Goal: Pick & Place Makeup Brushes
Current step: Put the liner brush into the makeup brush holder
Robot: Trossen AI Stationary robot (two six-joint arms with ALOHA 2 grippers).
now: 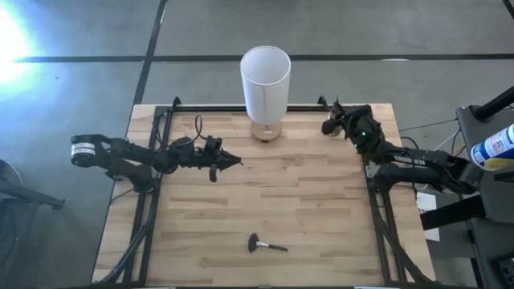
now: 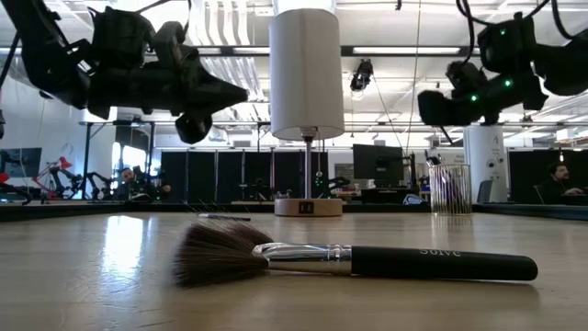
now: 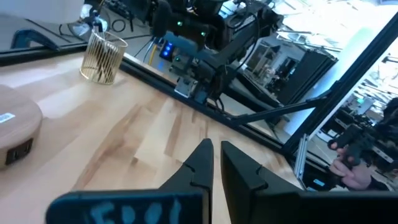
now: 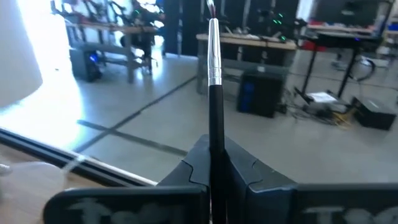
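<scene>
A makeup brush with a wide fluffy head and a black handle (image 1: 265, 245) (image 2: 367, 262) lies flat near the table's near edge. A thin dark stick (image 2: 225, 218) lies farther back. A gold wire holder (image 2: 450, 188) (image 3: 102, 56) with upright ribs stands by the far right corner. My right gripper (image 1: 329, 124) (image 2: 441, 103) hovers above the holder, shut on a thin brush (image 4: 214, 74) with a silver ferrule. My left gripper (image 1: 234, 161) (image 3: 214, 155) hangs shut and empty over the table's left middle. My right gripper pinches the thin brush by its dark handle (image 4: 216, 134) between the two fingers. The brush runs along the fingers and sticks out past their tips, ferrule (image 4: 214, 62) and bristle tip farthest out. It is lifted clear of the table.
A lamp with a tall white shade (image 1: 266, 80) (image 2: 306, 74) stands on a round wooden base (image 1: 266, 132) (image 3: 15, 134) at the middle of the far edge. A black frame rail (image 1: 217, 107) runs around the table. Bare wood (image 1: 305, 193) spans the middle.
</scene>
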